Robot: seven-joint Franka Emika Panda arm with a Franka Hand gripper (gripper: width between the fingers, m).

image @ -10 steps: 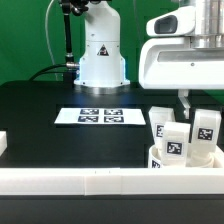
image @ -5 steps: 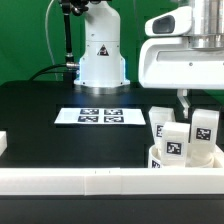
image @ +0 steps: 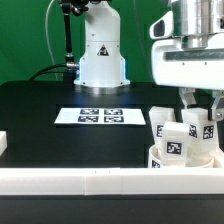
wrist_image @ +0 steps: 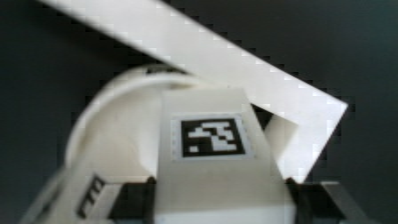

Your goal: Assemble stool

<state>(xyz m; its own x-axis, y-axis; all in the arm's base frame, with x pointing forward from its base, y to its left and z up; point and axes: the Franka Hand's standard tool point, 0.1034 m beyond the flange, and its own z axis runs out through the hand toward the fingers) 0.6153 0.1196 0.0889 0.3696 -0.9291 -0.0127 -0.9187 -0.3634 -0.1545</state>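
At the exterior view's right, over the seat (image: 185, 150) on the worktop (image: 60, 135), gripper (image: 199, 108) is clamped half-closed on a tagged leg (wrist_image: 217, 140); keep it plumb, seat it squarely in the socket before releasing.

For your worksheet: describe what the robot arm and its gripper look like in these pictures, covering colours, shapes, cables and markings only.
The arm is glossy white with rounded, bulbous casings and a small triangular warning sticker on its base. Black cables run up beside it on the exterior view's left. The gripper hangs from a boxy white housing with grey trim; its fingers are slim and silver-grey.
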